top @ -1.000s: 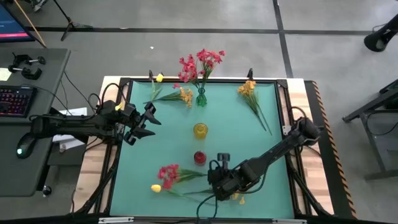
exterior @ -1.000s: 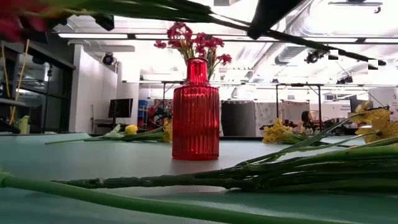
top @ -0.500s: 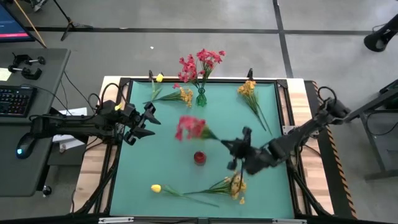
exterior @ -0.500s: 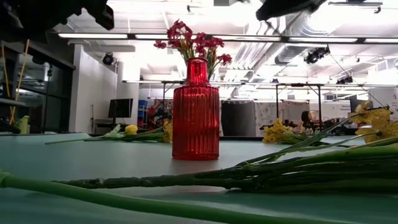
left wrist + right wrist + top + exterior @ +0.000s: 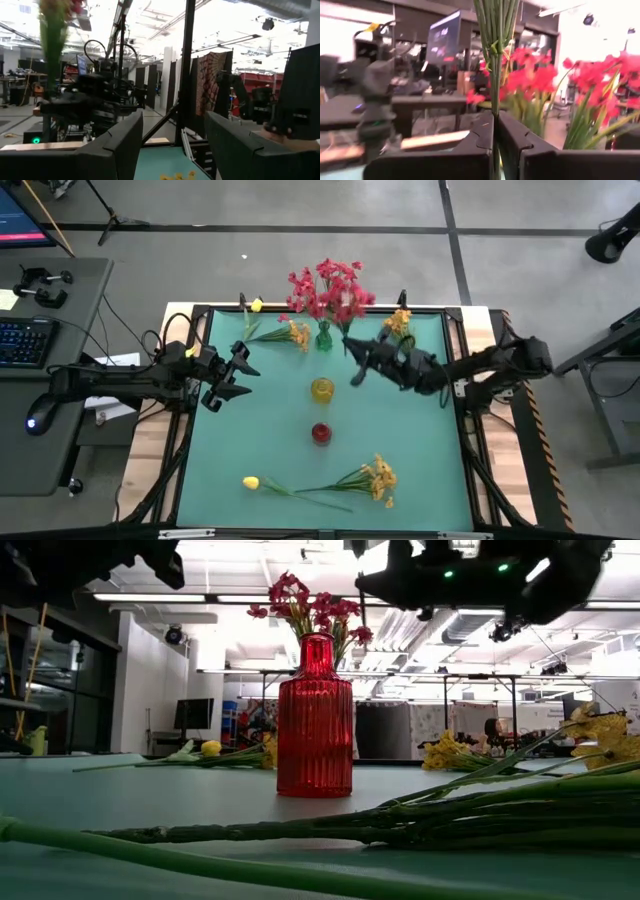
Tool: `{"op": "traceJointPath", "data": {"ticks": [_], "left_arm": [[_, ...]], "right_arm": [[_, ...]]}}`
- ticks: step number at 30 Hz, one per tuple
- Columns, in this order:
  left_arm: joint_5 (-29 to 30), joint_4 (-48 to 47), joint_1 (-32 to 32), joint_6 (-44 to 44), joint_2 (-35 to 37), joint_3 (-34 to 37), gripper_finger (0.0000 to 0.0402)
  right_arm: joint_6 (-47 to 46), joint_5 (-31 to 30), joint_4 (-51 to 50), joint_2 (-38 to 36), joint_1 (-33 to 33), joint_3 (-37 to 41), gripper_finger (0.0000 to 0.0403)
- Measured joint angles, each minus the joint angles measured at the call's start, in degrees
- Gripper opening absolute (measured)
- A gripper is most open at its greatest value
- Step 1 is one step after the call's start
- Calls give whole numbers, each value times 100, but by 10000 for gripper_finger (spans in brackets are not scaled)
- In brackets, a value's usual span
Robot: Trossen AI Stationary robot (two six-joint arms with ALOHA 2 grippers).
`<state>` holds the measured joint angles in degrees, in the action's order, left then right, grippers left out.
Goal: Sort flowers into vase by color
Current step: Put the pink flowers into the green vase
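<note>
Right gripper [image 5: 358, 358] was clamped on a pink-red bunch [image 5: 345, 298] with green stems [image 5: 495, 45], held at the far edge beside the green vase [image 5: 323, 337] and its red blossoms. The right wrist view showed the pinch. Left gripper [image 5: 238, 375] waited at left, fingers [image 5: 115, 145] apart, empty.

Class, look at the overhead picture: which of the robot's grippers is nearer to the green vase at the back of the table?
The right. The right gripper holds a pink-red bunch just beside the green vase. The left gripper waits open, farther off near the mat's left edge.
</note>
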<state>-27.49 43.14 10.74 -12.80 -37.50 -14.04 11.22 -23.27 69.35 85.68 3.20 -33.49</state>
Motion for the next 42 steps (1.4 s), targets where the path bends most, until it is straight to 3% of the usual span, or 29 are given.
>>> {"op": "traceJointPath", "data": {"ticks": [5,17,25,42], "left_arm": [[1,0,-1,0,0,0,202],[0,-143,-2,-2,0,0,202],[0,-186,-2,-2,0,0,202],[1,-177,-1,-2,0,0,202]], "right_arm": [[-59,371,43,537,575,-580,0],[-79,362,36,1896,1218,-1942,0],[-203,-55,48,2167,1344,-2019,0],[-839,-72,253,2562,1605,-2007,0]]}}
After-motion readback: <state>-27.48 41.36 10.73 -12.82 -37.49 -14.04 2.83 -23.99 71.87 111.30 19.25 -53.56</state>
